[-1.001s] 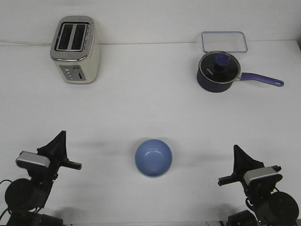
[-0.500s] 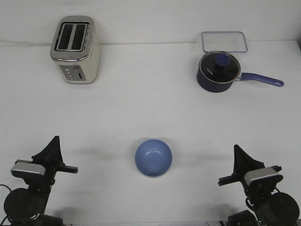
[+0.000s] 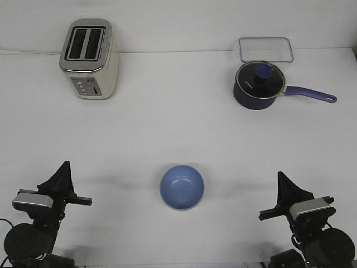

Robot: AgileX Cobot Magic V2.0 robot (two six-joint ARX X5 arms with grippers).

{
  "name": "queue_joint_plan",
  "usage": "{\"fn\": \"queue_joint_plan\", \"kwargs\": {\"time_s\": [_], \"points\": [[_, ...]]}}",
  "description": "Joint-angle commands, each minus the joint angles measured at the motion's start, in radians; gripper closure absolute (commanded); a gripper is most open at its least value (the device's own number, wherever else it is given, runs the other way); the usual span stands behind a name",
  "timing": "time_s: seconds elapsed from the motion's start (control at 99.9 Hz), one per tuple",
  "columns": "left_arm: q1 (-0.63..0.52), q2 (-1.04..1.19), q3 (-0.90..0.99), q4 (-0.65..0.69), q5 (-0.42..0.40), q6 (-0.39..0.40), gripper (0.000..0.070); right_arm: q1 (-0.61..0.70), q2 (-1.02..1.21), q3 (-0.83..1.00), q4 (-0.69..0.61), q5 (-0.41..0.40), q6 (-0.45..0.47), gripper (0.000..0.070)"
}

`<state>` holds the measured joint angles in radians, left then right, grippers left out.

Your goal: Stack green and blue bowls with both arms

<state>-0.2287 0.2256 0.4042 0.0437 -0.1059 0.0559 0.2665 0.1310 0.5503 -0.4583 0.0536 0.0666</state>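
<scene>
Front view, as I see it from the operator station. The blue bowl point(image 3: 182, 187) sits upright on the white tabletop point(image 3: 178, 128), mouth facing up toward the camera; being round, it has no long axis I can name. A thin pale rim shows along its lower edge at about 6 o'clock, which may be the green bowl beneath it, but I cannot tell for certain; no separate green bowl is visible elsewhere.

From the bowl, the left gripper point(image 3: 62, 172) lies toward 9 o'clock and the right gripper point(image 3: 282, 181) toward 3 o'clock, both well apart from it and touching nothing. Each gripper appears as a dark pointed wedge aimed away from me toward 12 o'clock, fingertips drawn together, with nothing between them. The lower parts of both arms are cut off by the bottom edge of the frame, and their cables are only partly visible.

Farther off, toward 11 o'clock from the bowl, stands a cream and silver toaster point(image 3: 88, 59), slots facing up. Toward 1 o'clock is a dark navy saucepan point(image 3: 259, 85) with a glass lid, its handle point(image 3: 312, 93) pointing to 3 o'clock. Just behind it lies a clear rectangular lid point(image 3: 266, 49), partly overlapped by the saucepan.
</scene>
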Motion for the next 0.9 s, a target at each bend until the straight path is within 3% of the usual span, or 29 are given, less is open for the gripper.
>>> {"fn": "queue_joint_plan", "kwargs": {"time_s": [0.0, 0.12, 0.34, 0.56, 0.891], "points": [[0.011, -0.008, -0.01, 0.012, -0.002, -0.011, 0.0688, 0.0, 0.001, 0.0, 0.012, 0.0, -0.004, 0.07], [0.08, -0.046, -0.088, 0.011, 0.024, -0.04, 0.0688, 0.0, 0.001, 0.0, 0.012, 0.0, -0.004, 0.07], [0.198, -0.156, -0.282, 0.06, 0.208, -0.108, 0.0688, 0.0, 0.001, 0.0, 0.012, 0.0, -0.004, 0.07], [0.201, -0.222, -0.391, 0.097, 0.207, -0.146, 0.0688, 0.001, 0.001, 0.0, 0.012, 0.0, -0.004, 0.07], [0.2, -0.216, -0.39, 0.142, 0.195, -0.121, 0.0688, 0.002, 0.001, 0.0, 0.013, 0.0, -0.004, 0.07]]}}
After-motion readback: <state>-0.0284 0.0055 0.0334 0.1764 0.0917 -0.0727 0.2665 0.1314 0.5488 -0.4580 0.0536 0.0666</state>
